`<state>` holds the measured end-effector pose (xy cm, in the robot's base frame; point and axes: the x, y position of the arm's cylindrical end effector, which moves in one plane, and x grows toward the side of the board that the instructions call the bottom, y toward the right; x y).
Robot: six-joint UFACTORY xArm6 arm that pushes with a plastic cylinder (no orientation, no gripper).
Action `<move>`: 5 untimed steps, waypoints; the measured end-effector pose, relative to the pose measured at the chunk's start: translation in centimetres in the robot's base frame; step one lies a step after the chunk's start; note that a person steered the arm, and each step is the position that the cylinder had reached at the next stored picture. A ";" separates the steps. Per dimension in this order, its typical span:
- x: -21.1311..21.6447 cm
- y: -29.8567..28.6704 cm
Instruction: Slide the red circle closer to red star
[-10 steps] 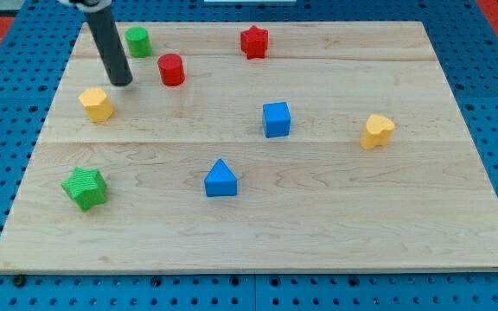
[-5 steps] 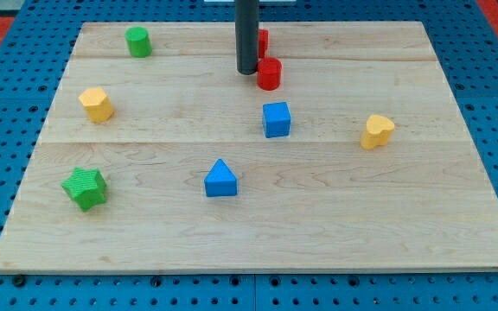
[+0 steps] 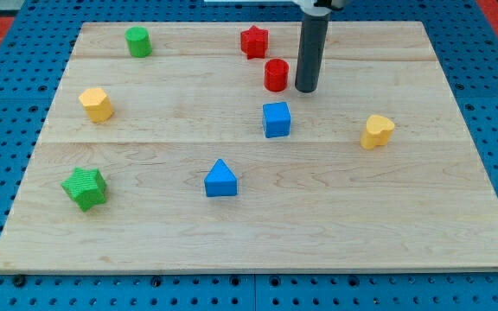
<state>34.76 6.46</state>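
The red circle (image 3: 276, 75) is a short red cylinder near the view's top centre of the wooden board (image 3: 456, 216). The red star (image 3: 253, 41) lies just up and left of it, with a small gap between them. My tip (image 3: 306, 90) stands on the board right beside the red circle, on its right side, a narrow gap apart. The dark rod rises straight up from there to the view's top edge.
A blue cube (image 3: 276, 119) lies just below the red circle. A blue triangle (image 3: 220, 179) is lower centre. A yellow heart (image 3: 375, 131) is at the right. A green cylinder (image 3: 137, 41), a yellow hexagon (image 3: 97, 104) and a green star (image 3: 85, 187) are at the left.
The red circle slid from the upper left to beside the red star. My tip crossed from the circle's left side to its right side.
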 end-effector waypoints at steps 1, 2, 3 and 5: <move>0.0 -1.6; -0.7 6.3; -3.1 1.8; -1.8 -5.9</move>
